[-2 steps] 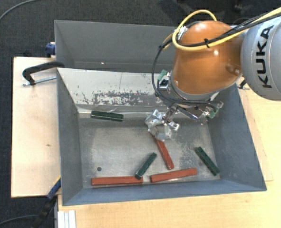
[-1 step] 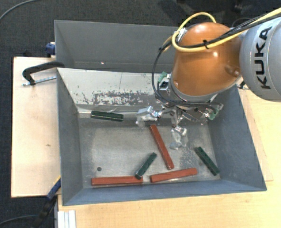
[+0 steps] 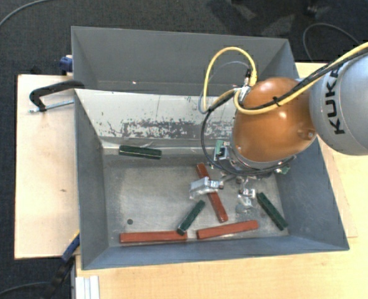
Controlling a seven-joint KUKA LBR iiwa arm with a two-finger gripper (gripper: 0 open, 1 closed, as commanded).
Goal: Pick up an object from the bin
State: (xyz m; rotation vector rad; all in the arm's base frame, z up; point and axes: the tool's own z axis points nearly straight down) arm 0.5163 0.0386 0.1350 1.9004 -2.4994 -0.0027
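My gripper (image 3: 224,193) is low over the right middle of the bin floor, open, with one fingertip (image 3: 202,187) to the left and the other at the right. A short red-brown stick (image 3: 217,205) lies slanted on the floor between them, nearer the left fingertip; its upper end shows left of the wrist. A dark green stick (image 3: 191,217) lies just left of it, and another dark green stick (image 3: 271,210) lies right of the right fingertip. A red-brown bar (image 3: 227,229) lies just in front.
A longer red-brown bar (image 3: 152,236) lies along the front wall at the left. One more dark green stick (image 3: 140,152) rests at the foot of the back wall. The arm's orange cover and yellow cable hang over the right rear of the bin.
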